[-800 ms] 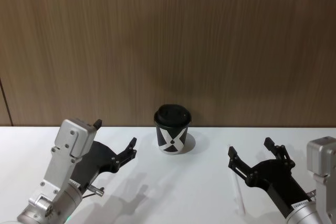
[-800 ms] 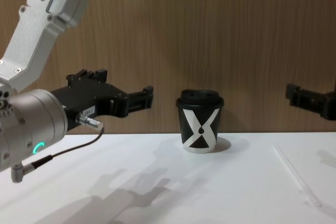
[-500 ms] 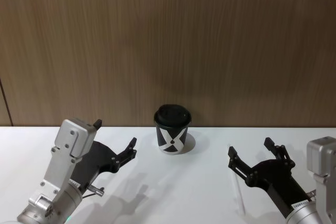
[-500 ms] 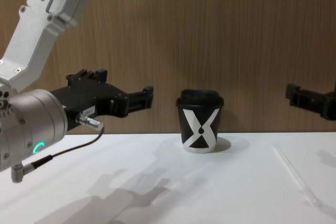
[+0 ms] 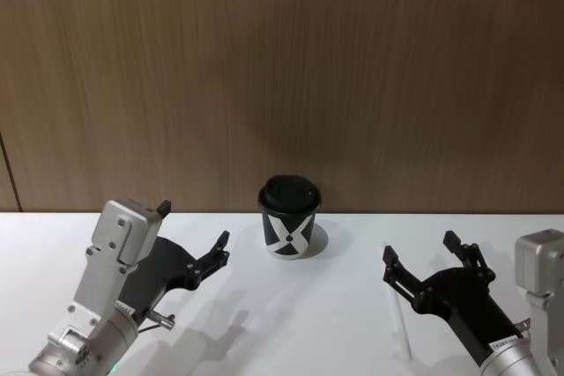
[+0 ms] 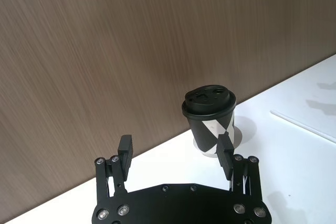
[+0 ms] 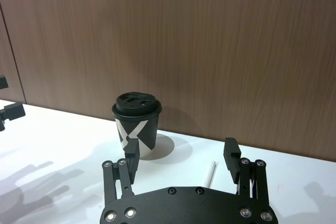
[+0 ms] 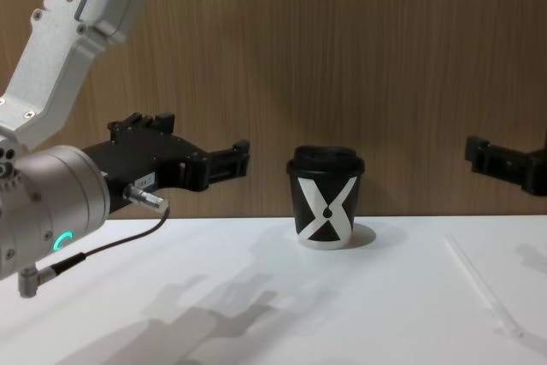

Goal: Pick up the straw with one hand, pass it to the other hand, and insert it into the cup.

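Observation:
The black cup [image 5: 289, 222] with its white X and black lid stands upright at the back middle of the white table, also seen in the chest view as the cup [image 8: 326, 208]. The white straw [image 5: 401, 328] lies flat on the table to the cup's right, partly under my right gripper [image 5: 419, 247], which hovers open above it. In the right wrist view the straw [image 7: 211, 174] shows between the open fingers, with the cup [image 7: 136, 124] beyond. My left gripper [image 5: 194, 224] hangs open left of the cup, holding nothing, and its wrist view has the cup [image 6: 211, 114] just ahead.
A brown wood-grain wall [image 5: 282, 77] rises right behind the cup. The white table [image 8: 282, 305] stretches bare in front of the cup between both arms. A thin dark cable [image 8: 102, 250] loops under my left wrist.

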